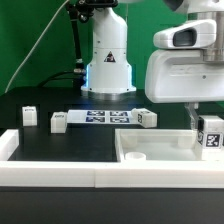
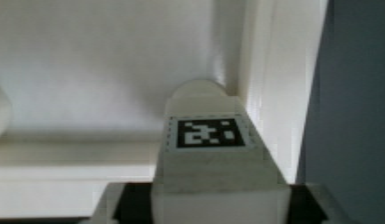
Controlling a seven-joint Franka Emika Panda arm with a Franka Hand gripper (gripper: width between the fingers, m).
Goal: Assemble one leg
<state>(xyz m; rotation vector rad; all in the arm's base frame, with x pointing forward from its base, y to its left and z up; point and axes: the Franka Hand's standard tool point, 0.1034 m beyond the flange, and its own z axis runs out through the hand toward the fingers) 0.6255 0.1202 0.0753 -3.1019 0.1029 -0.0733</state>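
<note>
On the black bench (image 1: 60, 145), starting at the exterior view's left, a small white leg (image 1: 29, 116) stands alone, and just to its right a second leg (image 1: 58, 121) stands near the end of the marker board (image 1: 100, 118), which lies flat across the middle in front of the arm's white base (image 1: 107, 65). At the board's far end a third leg (image 1: 147, 118) rests tipped on its side, touching or almost touching the board; I cannot tell which. Further right sits the big white tray (image 1: 150, 150), with a round boss (image 1: 135, 156) showing on its floor near the left wall. Over the tray's right end hangs the claw (image 1: 205, 128), closed around the fourth leg (image 1: 210, 134), whose black-and-white tag faces outward. That leg stands upright between the fingers, right at the tray's rim. From the wrist view the same leg (image 2: 210, 150) rises straight out of the claw, tag facing the camera, with its tip close to the pale inner wall of the tray (image 2: 260, 60); whether it touches is not clear.
</note>
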